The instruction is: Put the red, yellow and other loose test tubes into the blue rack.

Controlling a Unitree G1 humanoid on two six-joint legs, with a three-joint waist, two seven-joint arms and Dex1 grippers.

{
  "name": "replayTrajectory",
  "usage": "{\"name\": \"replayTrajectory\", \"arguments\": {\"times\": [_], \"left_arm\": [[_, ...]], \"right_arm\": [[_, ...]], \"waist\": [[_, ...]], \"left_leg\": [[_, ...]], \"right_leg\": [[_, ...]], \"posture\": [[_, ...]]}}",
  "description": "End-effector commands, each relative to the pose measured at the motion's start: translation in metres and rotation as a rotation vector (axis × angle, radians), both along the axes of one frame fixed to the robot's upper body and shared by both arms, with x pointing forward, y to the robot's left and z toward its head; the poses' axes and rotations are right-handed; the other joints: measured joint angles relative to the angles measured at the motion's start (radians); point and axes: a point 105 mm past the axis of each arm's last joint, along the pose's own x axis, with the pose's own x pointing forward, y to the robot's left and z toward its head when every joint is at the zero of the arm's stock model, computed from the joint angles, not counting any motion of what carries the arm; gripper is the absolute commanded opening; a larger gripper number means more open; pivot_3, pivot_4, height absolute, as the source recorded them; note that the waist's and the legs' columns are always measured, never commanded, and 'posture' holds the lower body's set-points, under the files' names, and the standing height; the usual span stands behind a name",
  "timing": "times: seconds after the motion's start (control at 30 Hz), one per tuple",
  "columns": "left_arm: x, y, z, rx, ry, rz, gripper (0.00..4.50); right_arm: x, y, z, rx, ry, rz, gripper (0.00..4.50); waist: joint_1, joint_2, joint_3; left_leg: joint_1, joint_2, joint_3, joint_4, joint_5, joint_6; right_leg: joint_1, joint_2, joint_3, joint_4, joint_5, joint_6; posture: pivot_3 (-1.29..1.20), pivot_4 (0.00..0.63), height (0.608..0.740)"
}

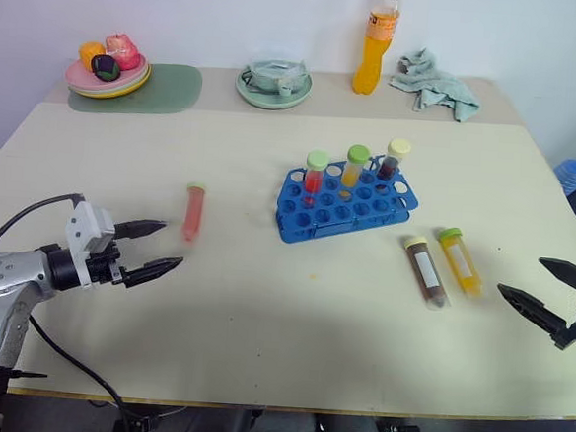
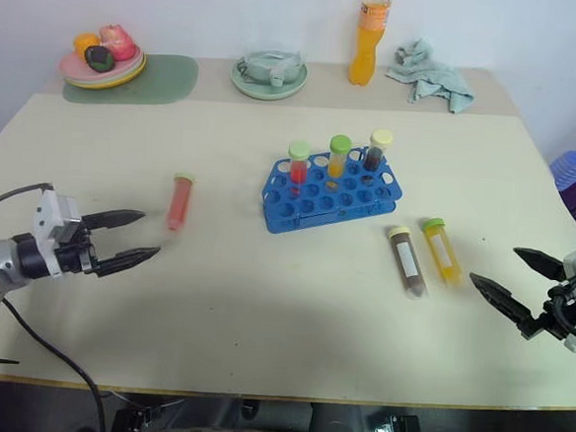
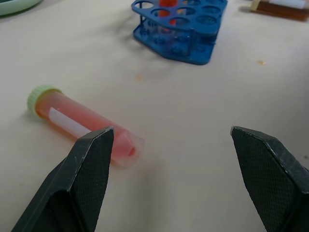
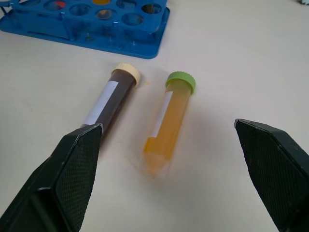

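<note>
Left gripper [image 1: 160, 248]: fingers apart, empty, near the red tube [image 1: 193, 211] lying on the table [image 1: 261, 313].
Right gripper [image 1: 552, 291]: fingers wide apart, empty, near the yellow tube [image 1: 460, 260] and brown tube [image 1: 426, 270], lying side by side.
Blue rack [image 1: 343, 207]: mid-table, three tubes upright inside.

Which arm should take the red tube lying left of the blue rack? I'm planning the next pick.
Left. The left gripper hangs open just short of the red tube, facing it. The right gripper sits across the table, beyond the blue rack, beside the brown tube and yellow tube.
</note>
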Motion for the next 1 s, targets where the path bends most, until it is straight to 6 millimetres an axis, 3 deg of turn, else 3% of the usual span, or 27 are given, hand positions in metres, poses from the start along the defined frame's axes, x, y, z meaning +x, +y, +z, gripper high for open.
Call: {"name": "replayTrajectory", "arguments": {"times": [0.03,0.63,0.8,1.0], "left_arm": [[-0.004,0.001,0.010,0.018,-0.025,-0.012,3.93],[-0.009,-0.011,0.013,-0.044,-0.006,-0.097,3.93],[-0.010,-0.024,0.019,-0.064,-0.024,-0.155,3.93],[-0.013,-0.053,0.033,-0.106,-0.059,-0.288,3.93]], "right_arm": [[0.000,0.001,0.011,-0.022,-0.031,0.019,4.50],[0.009,0.008,0.013,0.006,-0.062,0.012,4.50],[0.017,0.008,0.017,0.000,-0.066,-0.035,4.50],[0.036,0.013,0.014,0.062,0.066,-0.117,4.50]], "waist": [[0.000,0.000,0.000],[0.000,0.000,0.000],[0.000,0.000,0.000],[-0.002,0.001,0.000]], "left_leg": [[0.000,0.000,0.000,0.000,0.000,0.000],[0.000,0.000,0.000,0.000,0.000,0.000],[0.000,0.000,0.000,0.000,0.000,0.000],[0.000,0.000,0.000,0.001,0.000,0.000]], "right_leg": [[0.000,0.000,0.000,0.000,0.000,0.000],[0.000,0.000,0.000,0.000,0.000,0.000],[0.000,0.000,0.000,0.000,0.000,0.000],[0.000,0.000,0.000,0.000,0.000,0.000]], "posture": [[0.00,0.150,0.740],[0.00,0.150,0.740],[0.00,0.150,0.740],[0.00,0.150,0.740]]}}
